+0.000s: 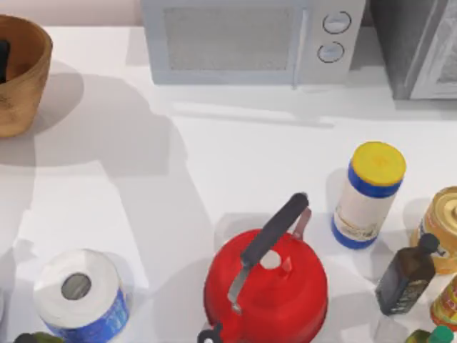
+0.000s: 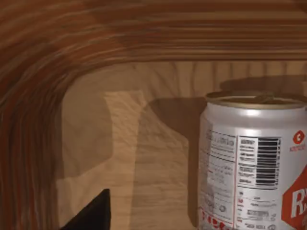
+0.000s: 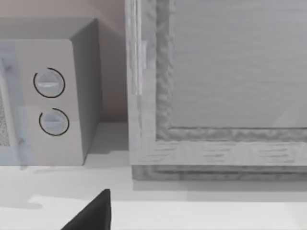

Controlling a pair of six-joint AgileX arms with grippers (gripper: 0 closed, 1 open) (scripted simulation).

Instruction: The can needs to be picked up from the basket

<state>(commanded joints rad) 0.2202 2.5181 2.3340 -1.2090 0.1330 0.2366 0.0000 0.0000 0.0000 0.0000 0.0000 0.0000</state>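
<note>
Inside the basket (image 2: 96, 38) at the table's far left, my left gripper (image 2: 91, 213) faces the can (image 2: 252, 163), which stands upright on the wooden floor, off to one side of my fingers. I hold nothing; how wide I am open, I cannot tell.

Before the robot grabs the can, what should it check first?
1. Can standing upright inside the basket: ok.
2. Left gripper down in the basket near the can: ok, judging by the left wrist view.
3. Left finger apart from the can: ok.
4. Jaws wide enough for the can: cannot tell.
5. Nothing else showing on the basket floor beside the can: ok.
6. Right arm out of the way, facing the grey box: ok.
</note>
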